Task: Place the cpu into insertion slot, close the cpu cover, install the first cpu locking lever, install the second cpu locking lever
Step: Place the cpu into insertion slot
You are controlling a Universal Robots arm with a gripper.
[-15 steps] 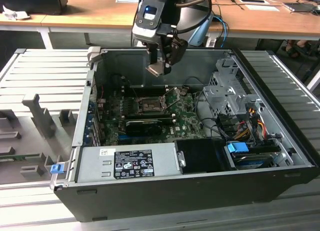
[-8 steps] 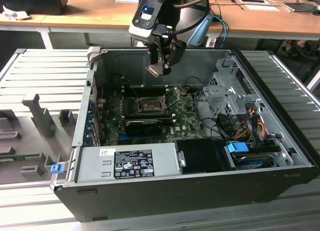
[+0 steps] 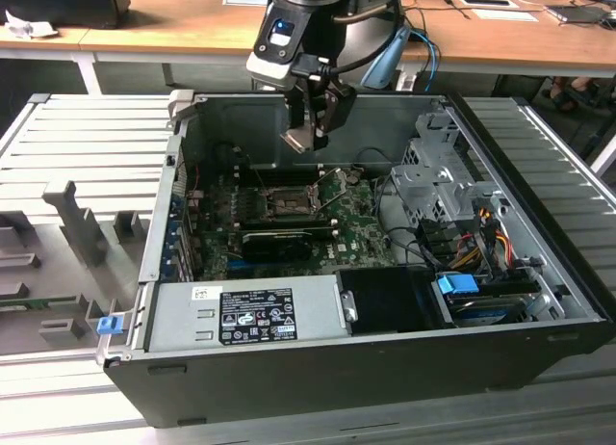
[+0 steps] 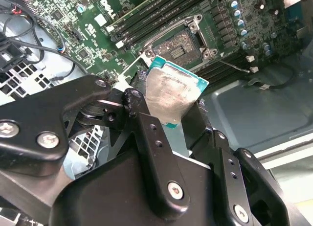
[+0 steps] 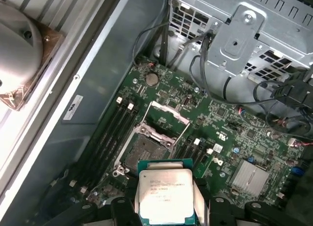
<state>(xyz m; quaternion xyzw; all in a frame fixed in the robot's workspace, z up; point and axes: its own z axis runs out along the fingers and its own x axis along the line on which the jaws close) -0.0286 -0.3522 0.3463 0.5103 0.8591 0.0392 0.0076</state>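
My gripper [image 3: 310, 129] hangs over the open computer case, shut on the cpu [image 3: 296, 140], a flat square chip with a silver-grey face. Both wrist views show the cpu [image 4: 173, 91] [image 5: 164, 194] pinched at two opposite edges between the black fingers [image 4: 146, 133]. Below it and apart from it, the insertion slot [image 3: 289, 202] [image 5: 144, 150] [image 4: 177, 42] lies bare on the green motherboard [image 5: 220, 138]. The cpu cover [image 5: 169, 111] [image 3: 332, 178] stands tilted up at one side of the slot. Thin wire levers run beside the slot.
A grey power supply [image 3: 245, 310] fills the case's near side, and a black card [image 3: 279, 241] lies in front of the slot. A metal drive cage [image 3: 433, 170] with cables [image 3: 481, 238] stands at the exterior view's right. Memory slots [image 5: 110, 133] flank the socket.
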